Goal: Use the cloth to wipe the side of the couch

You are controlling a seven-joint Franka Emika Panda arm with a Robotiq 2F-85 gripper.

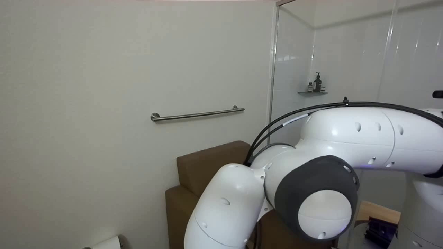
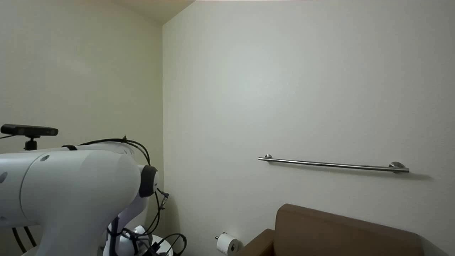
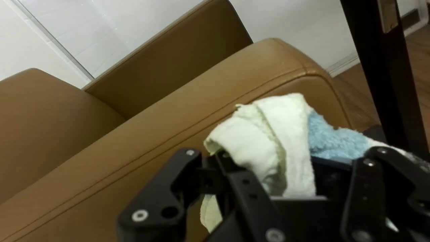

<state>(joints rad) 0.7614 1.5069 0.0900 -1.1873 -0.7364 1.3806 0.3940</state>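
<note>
The couch is brown and shows in both exterior views (image 1: pixel 181 204) (image 2: pixel 341 231), partly behind the arm in one of them. In the wrist view its armrest (image 3: pixel 188 107) runs diagonally, with a seam above the outer side. The cloth (image 3: pixel 289 117), white with a fluffy blue part, is bunched between the fingers of my gripper (image 3: pixel 277 158). The fingers are closed on it, and folds stick out past the fingertips and below the left finger. The cloth is in front of the armrest's side near its rounded end; I cannot tell whether it touches. The gripper is out of sight in both exterior views.
A metal bar (image 1: pixel 199 114) (image 2: pixel 334 164) is on the wall above the couch. A toilet paper roll (image 1: pixel 108 243) (image 2: pixel 226 244) hangs low on that wall. A dark post (image 3: pixel 386 74) stands beyond the armrest's end. A glass shower with a bottle shelf (image 1: pixel 312 92) is behind.
</note>
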